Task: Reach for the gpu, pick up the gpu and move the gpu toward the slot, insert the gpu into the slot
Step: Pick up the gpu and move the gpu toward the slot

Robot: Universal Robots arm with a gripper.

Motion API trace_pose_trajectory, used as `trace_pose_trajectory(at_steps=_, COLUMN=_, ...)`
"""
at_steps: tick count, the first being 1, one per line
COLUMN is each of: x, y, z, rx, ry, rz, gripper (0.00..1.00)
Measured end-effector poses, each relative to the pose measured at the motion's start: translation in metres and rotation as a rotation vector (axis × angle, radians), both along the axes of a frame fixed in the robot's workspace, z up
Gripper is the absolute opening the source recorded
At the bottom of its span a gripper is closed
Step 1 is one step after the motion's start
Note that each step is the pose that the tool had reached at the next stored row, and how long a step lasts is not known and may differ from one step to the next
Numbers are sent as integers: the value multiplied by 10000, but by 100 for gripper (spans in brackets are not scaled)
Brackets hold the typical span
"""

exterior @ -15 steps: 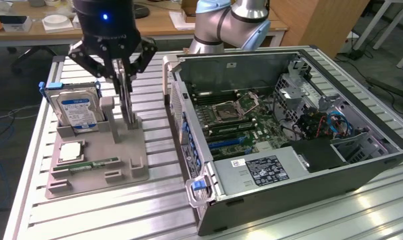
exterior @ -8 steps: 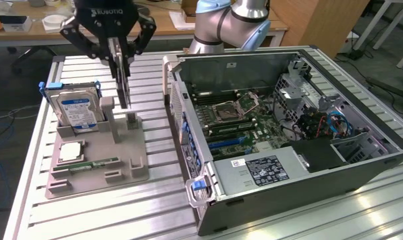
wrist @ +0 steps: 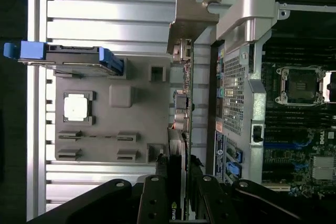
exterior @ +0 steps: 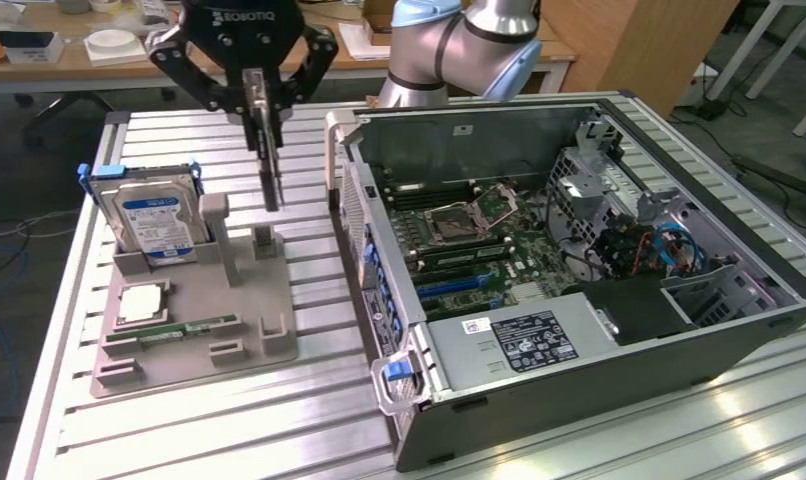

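Black end effector (exterior: pixel 260 98) pinching upright gpu (exterior: pixel 270 165), above grey holder (exterior: pixel 263 325), beside open computer case (exterior: pixel 617 390)

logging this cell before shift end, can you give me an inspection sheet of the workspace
surface: ribbed metal table, grey fixture tray on it
job's things: gpu held edge-on above the tray, open pc case beside it
clutter: hard drive upright in tray, cpu chip, memory stick
grippers: gripper, fingers shut on the gpu
cables: blue and red cables inside the case
surroundings: desk and wooden cabinet behind
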State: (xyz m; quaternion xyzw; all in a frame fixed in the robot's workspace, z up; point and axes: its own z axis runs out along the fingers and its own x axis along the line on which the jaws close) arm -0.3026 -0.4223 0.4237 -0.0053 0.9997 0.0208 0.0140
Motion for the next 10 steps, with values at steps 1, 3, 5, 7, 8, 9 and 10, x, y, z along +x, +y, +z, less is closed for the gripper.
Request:
trace_pose_trajectory(at_steps=1, x=36, y=0, z=-3, rx=-2, ry=0, rz=-2, gripper=26)
trace_pose_trajectory(at_steps=3, x=100, y=0, z=-9, rx=-2, ry=-2, rz=-11, gripper=26)
trace_pose_trajectory(at_steps=5, x=142, y=0, z=-10, rx=-5, ry=-2, rz=-40, gripper=26)
trace_pose_trajectory(at_steps=7, x=182, y=0, z=-10, rx=-10, ry=-1, rz=-74, gripper=26)
trace_pose_trajectory(at_steps=8, x=206, y=0, z=-10, rx=-11, ry=0, rz=-84, gripper=26)
trace_pose_trajectory(at_steps=9, x=237, y=0, z=-11, rx=-10, ry=-2, rz=-89, gripper=26)
trace_pose_trajectory(at_steps=10, x=275, y=0, z=-11, rx=-10, ry=-2, rz=-89, gripper=26)
